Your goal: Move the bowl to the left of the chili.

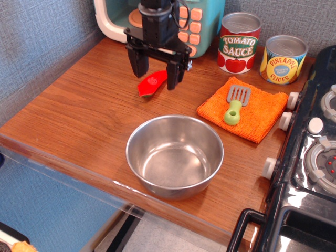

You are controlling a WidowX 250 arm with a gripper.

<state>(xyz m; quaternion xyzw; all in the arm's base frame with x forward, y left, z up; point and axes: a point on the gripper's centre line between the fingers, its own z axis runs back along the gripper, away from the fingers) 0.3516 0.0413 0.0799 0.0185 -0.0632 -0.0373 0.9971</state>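
Observation:
The shiny steel bowl [175, 155] stands upright and empty near the front edge of the wooden counter [79, 110]. The red chili [152, 83] lies flat behind it, toward the back, its green stem end at the lower left. My gripper [156, 76] hangs over the chili with its two black fingers spread, the right one in front of the chili's upper end in view. It holds nothing. Whether the fingertips touch the counter I cannot tell. The bowl is well apart from the gripper, in front of it and slightly to the right.
A toy microwave [197, 21] stands at the back behind the gripper. A tomato sauce can [239, 42] and a pineapple can [283, 59] stand at the back right. An orange cloth [262, 107] bears a green-handled spatula [234, 105]. A stove [310, 157] is at the right.

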